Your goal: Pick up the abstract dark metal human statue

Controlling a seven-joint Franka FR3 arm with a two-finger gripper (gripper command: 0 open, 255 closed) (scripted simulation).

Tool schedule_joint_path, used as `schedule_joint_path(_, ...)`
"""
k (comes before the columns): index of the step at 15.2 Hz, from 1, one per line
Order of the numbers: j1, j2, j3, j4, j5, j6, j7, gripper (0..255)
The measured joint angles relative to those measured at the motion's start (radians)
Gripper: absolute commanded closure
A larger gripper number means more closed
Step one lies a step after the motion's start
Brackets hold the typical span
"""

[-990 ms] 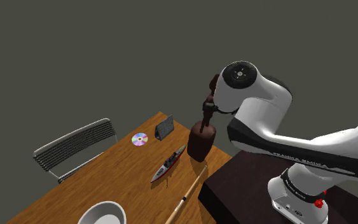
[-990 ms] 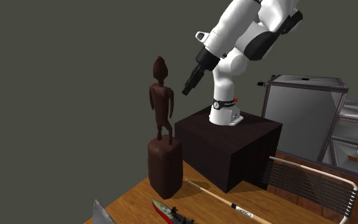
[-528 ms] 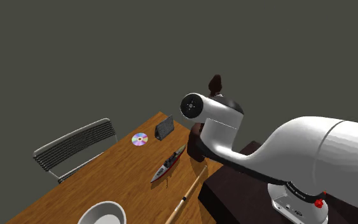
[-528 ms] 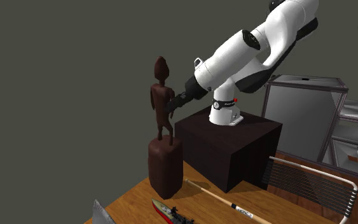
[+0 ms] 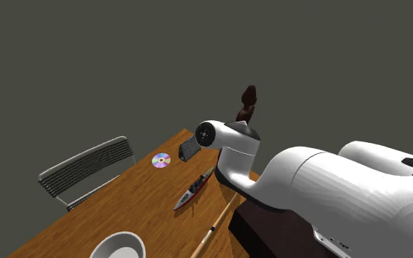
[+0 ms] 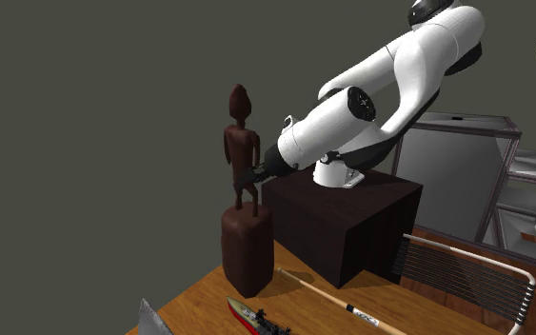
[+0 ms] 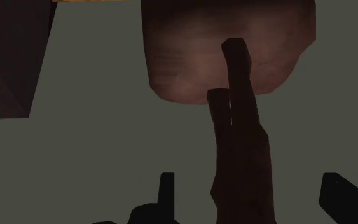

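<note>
**White arm** (image 6: 427,57): I see it fold down from above and reach across to the statue (image 6: 242,152), with its wrist level with the figure's hips.

**Bench** (image 5: 124,212): a brown wood-grain top. The statue stands upright on one of its corners.

**Stand** (image 6: 342,214): a dark box just beside the statue's block base, on the side the arm comes from.

**Cabinet** (image 6: 456,181): grey and metal-framed, well apart from the statue and beyond the stand.

**Chair** (image 5: 87,170): grey and slatted, drawn up to the bench edge far from the statue.

**Statue**: a slim, dark reddish-brown human figure with a long head and arms at its sides. Its thin legs are planted on a tall rounded block.

**Pincer** (image 6: 255,174): it sits at the figure's hips. In the wrist view I read the pincer (image 7: 248,178) as wide open. One black finger (image 7: 166,191) stands on each side of the figure's lower body, with a gap on both sides, so it has hold of nothing.

**Stick** (image 5: 216,226): long and pale, lying on the bench near the statue's base.

**Bowl** (image 5: 118,245): white, well apart from the statue.

**Toy ship** (image 5: 194,192): red hull and grey deck, lying near the statue's base.

**Dark panel** (image 5: 190,148): small and propped upright, near the statue.

**Disc** (image 5: 161,160): shiny and flat on the bench, farther from the statue than the panel.
</note>
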Motion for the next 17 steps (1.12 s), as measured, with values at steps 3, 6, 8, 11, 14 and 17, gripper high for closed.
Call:
schedule_joint_path(3, -0.023, -0.007, 0.032, 0.006, 0.009, 0.016, 0.011, 255)
schedule_joint_path(6, -0.023, -0.008, 0.034, 0.004, 0.009, 0.016, 0.012, 255)
schedule_joint_path(8, -0.024, -0.008, 0.034, 0.004, 0.009, 0.015, 0.012, 255)
schedule_joint_path(11, -0.026, -0.008, 0.034, 0.005, 0.009, 0.015, 0.011, 255)
schedule_joint_path(14, -0.022, -0.007, 0.03, 0.006, 0.007, 0.012, 0.01, 255)
schedule_joint_path(17, -0.001, 0.001, -0.005, 0.005, -0.003, -0.006, -0.003, 255)
